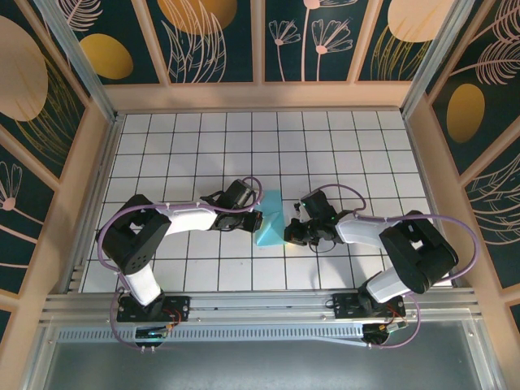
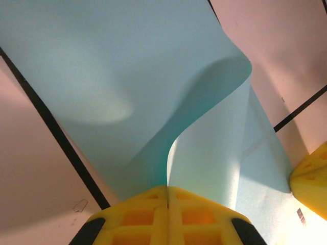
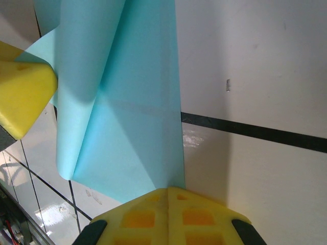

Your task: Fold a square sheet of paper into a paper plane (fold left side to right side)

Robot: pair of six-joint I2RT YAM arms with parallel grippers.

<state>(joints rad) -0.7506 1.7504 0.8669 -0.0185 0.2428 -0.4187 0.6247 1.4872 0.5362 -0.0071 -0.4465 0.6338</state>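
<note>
Bases of the left arm (image 1: pixel 138 240) and the right arm (image 1: pixel 410 256) stood nearer than the square sheet of paper (image 1: pixel 271 216), one to each side of it, and both arms reached inward to it. The left hand (image 1: pixel 257 218) met the sheet's left edge. In its wrist view its yellow fingers (image 2: pixel 145 209) were pressed together, and a raised, curling flap of the sheet ran down into the seam between them, so it was pinching that edge. The right hand (image 1: pixel 291 234) sat at the sheet's right edge, toward its near corner. Its fingers (image 3: pixel 199 214) were also pressed together and the sheet's corner ran up to their tips, but I could not tell whether they clamped the paper or only pinned it to the bench (image 1: pixel 203 138). The sheet lay between the two hands, its right part flat on the tiles and its left part lifted and bowed over, the bend rounded rather than pressed flat. Beyond the sheet lay more white tiles of the bench.

This looked like the left-to-right fold in mid-carry. The next move probably called for the left hand to bring its edge across and down squarely onto the right edge while the right hand stopped the sheet sliding, and then for the bend to be flattened into a crease.
</note>
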